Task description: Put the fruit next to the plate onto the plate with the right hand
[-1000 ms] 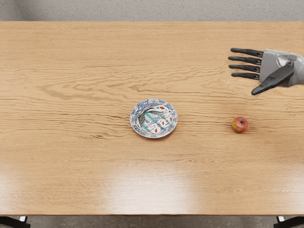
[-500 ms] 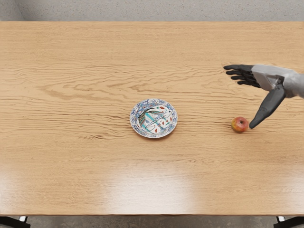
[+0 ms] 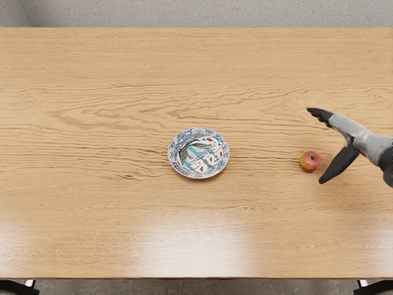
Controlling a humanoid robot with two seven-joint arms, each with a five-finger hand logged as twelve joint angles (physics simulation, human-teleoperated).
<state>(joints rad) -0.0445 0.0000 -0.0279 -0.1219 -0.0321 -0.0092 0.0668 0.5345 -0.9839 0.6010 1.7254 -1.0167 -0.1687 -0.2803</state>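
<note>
- The small red-and-yellow round apple [image 3: 310,161] is sat on the bare wood, well apart from the plate and off to its right, pretty much level with it. Nothing is resting on it or touching it, as far as can be made out.
- The grey-and-black right hand [image 3: 351,134] is seen coming in from the right edge, just beside the apple on its right. It's spread wide open and nothing is held.
- The dark fingers [image 3: 320,114] are stretched out towards the left, ending above and a bit right of the apple in the picture. The dark thumb [image 3: 334,167] is splayed down and left, with its tip just below and right of the fruit. A thin strip of table can be seen between the thumb and the apple, so no contact is shown.
- The small round ceramic plate [image 3: 198,153], painted in a busy blue, teal and red pattern with a blue rim, is found near the middle of the table. Nothing is lying on it.
- Only bare wood is seen between the apple and the plate.
- Everything is carried by the light wooden table [image 3: 123,92] with strong grain lines; a pale glare patch is seen on its near part.
- A strip of grey floor [image 3: 184,12] is visible past the far edge.
</note>
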